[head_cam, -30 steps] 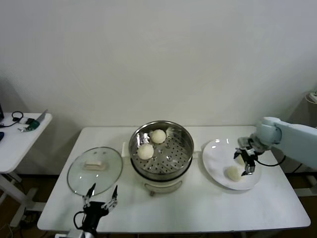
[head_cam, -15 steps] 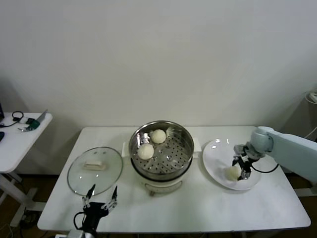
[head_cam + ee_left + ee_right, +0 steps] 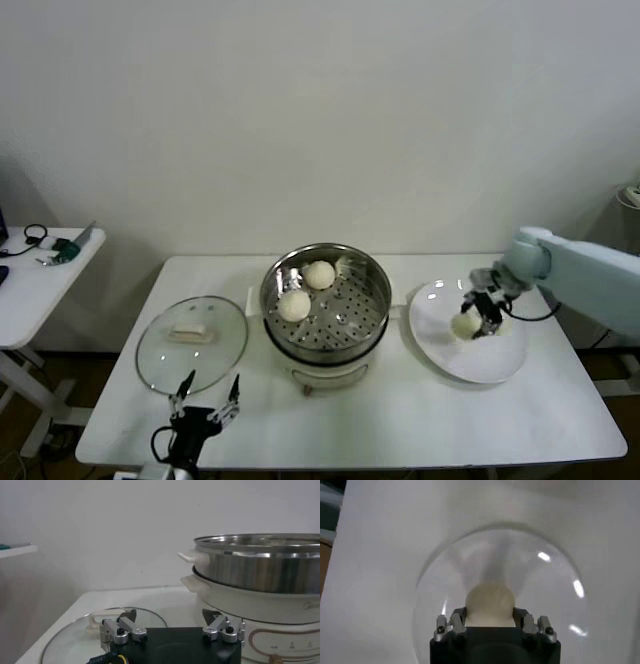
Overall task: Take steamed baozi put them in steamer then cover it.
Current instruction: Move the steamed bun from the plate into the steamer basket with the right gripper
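2 baozi [image 3: 307, 290] in steamer [image 3: 325, 300] — 1 in right end effector [image 3: 474, 316].

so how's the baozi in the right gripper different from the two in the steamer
The held baozi sits between the right gripper's fingers, lifted over the white plate; the two baozi rest free on the steamer's perforated tray. The held one is alone and partly hidden by the fingers; the steamer pair lie close together, fully exposed. All three are round, smooth and cream-white, similar in size.
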Tool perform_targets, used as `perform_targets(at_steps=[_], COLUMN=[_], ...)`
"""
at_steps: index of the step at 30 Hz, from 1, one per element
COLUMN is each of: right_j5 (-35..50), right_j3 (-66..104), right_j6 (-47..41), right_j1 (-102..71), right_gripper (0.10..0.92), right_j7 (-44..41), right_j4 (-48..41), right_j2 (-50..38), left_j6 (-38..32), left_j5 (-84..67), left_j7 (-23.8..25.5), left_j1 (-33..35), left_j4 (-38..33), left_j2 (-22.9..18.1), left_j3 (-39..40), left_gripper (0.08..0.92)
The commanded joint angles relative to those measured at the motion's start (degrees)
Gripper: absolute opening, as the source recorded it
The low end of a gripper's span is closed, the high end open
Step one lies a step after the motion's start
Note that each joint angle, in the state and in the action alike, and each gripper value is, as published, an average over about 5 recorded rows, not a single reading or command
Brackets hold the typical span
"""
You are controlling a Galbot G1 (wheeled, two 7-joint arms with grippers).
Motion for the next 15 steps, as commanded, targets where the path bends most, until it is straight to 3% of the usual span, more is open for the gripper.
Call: perform_targets(at_steps=[1, 5, 10, 15], right_j5=[6.7, 4.7, -0.3, -7.6], right_j3=[-11.4, -10.2, -8.4, -7.7], right_j6=[23.4, 27.4, 26.4, 24.7], right_j1=[31.5, 35.2, 31.5, 21.4], right_gripper=[0.628, 0.628, 0.628, 0.628], right_j7=[-3.7, -2.1, 2.1, 4.6], right_j4=[6.6, 15.6, 28.0, 31.7], right_j2=[10.5, 14.5, 17.2, 19.3], left_j6=[0.0, -0.2, -0.4, -0.5], left_j5=[0.2, 0.2, -0.2, -0.4], left_j7=[0.0, -0.1, -0.2, -0.2], left_j1=[0.0, 0.2, 0.6, 0.7], left_j4=[-0.3, -0.5, -0.8, -1.1], left_j2=[-0.1, 0.0, 0.1, 0.1], left_j3=[0.1, 0.1, -0.2, -0.5], left_gripper=[0.823, 0.823, 0.823, 0.823])
